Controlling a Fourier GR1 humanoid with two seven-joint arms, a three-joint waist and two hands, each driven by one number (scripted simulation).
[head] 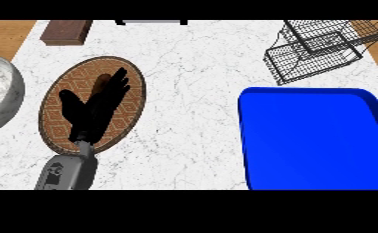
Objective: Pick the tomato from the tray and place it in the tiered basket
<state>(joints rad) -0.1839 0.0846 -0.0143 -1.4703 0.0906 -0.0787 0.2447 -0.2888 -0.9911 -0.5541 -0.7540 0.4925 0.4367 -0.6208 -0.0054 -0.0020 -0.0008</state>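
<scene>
The robot's left hand hovers with fingers spread straight and apart, holding nothing, above a brown oval patterned mat at the left of the white marbled bench. Its grey forearm rises from the lower edge of the head view. Whether the fingertips touch the mat cannot be told. The right hand does not show.

At the lower right lies a bright blue tray, its visible surface bare; the tomato appears nowhere in the view. Above the tray, at the upper right corner, stands the black wire tiered basket, partly cut by the frame.

A dark brown block sits near the far left edge of the bench, and the rim of a grey bowl shows at the left border. Wooden surface flanks the marble at the upper left.
</scene>
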